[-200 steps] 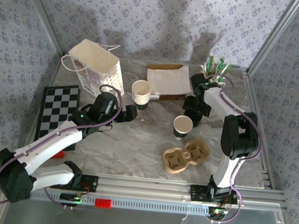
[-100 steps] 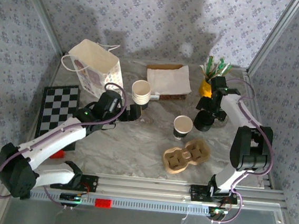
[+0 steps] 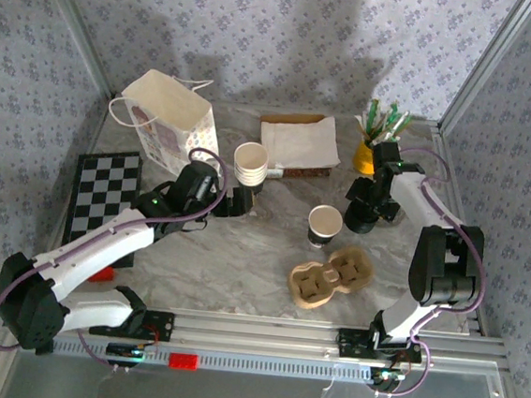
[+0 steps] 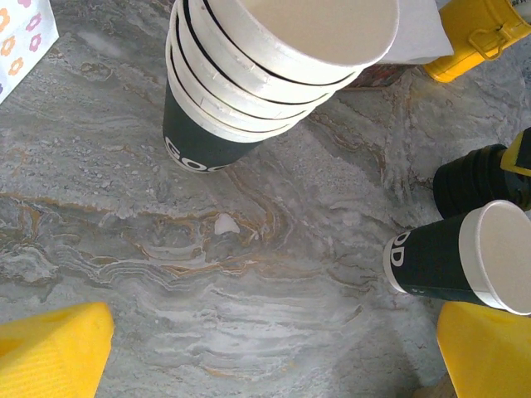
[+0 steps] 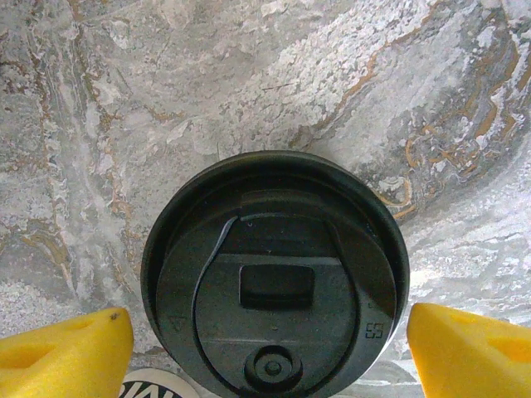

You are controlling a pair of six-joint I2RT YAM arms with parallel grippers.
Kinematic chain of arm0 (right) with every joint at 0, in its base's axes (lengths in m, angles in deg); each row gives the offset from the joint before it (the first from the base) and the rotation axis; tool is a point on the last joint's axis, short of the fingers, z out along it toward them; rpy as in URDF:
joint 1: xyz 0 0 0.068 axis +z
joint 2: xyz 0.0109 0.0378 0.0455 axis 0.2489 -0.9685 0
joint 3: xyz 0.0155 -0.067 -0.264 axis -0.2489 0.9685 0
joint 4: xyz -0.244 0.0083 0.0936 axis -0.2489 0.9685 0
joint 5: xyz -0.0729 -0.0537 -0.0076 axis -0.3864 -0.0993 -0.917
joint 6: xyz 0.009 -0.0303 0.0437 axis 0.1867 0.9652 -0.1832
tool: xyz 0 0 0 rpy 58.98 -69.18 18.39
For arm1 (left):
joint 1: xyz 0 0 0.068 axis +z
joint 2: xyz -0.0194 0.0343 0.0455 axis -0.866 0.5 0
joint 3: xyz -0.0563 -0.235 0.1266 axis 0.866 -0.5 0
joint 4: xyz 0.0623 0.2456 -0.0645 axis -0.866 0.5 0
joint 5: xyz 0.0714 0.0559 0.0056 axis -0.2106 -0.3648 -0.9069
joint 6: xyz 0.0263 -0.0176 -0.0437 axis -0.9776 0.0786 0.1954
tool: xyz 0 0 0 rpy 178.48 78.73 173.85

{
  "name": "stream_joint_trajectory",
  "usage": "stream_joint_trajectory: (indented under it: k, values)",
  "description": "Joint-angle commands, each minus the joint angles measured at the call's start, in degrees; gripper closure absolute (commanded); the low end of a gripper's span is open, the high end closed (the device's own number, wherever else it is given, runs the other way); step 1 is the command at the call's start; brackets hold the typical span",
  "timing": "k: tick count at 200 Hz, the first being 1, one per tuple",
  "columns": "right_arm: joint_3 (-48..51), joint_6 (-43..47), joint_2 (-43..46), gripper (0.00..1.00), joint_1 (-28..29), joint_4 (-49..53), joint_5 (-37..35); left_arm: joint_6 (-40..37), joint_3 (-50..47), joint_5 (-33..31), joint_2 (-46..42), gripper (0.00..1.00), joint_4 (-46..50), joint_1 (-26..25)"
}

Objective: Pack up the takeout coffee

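Grey-brown veined marble table (image 3: 240,262), matte, a bit gritty in my wrist views. White paper bag (image 3: 174,120) with string handles stands back left, mouth open. Black-and-white checkerboard (image 3: 102,188) lies flat at the left edge. White paper sheet (image 3: 299,138) lies at the back centre on something brown. Pulp cardboard carrier (image 3: 330,276), tan, two cut sockets, lies front centre. Stack of nested cups (image 3: 250,165), white rims over a dark base, stands just beside the bag.

Coffee (image 3: 325,224): small paper cup, upright, mid-table, between the stack and the carrier and touching neither. Dark wall with white lettering, white rolled rim, pale inside. From my left wrist it sits at the right edge, near the lids.

Black round lid (image 5: 274,307), glossy plastic with a raised rim and sip tab, tops a short dark stack right of the coffee. Yellow cup (image 3: 366,155) of green-white sticks stands behind it.

My left gripper (image 4: 265,356): jaws wide apart, nothing between, high over bare marble before the stack. My right gripper (image 5: 270,352): jaws apart, yellow pads (image 5: 62,348) flanking the lid; contact I can't tell.
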Motion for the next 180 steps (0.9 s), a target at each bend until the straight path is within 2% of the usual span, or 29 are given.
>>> stream_joint_trajectory:
  k: [1, 64, 109, 132, 180]
  values:
    - [0.3, -1.2, -0.6, 0.12, 0.2, 0.6, 0.7, -0.9, 2.1, 0.0, 0.3, 0.0, 0.4, -0.3]
    - [0.3, -1.2, -1.0, 0.17, 0.1, -0.1, 1.7, -0.9, 2.1, 0.3, 0.6, 0.0, 0.4, -0.3]
    - [2.1, -1.0, -1.9, 0.14, 0.0, 0.5, 1.1, -0.9, 2.4, 0.5, 1.1, 0.0, 0.4, -0.4]
    - [2.5, -1.1, -1.1, 0.2, 0.0, -0.4, 0.8, -1.0, 2.3, 0.5, 1.2, 0.0, 0.4, -0.4]
    - [1.3, -0.6, 0.7, 0.23, 0.0, 1.1, 1.4, -1.0, 2.9, 0.6, 1.7, 0.0, 0.5, -0.4]
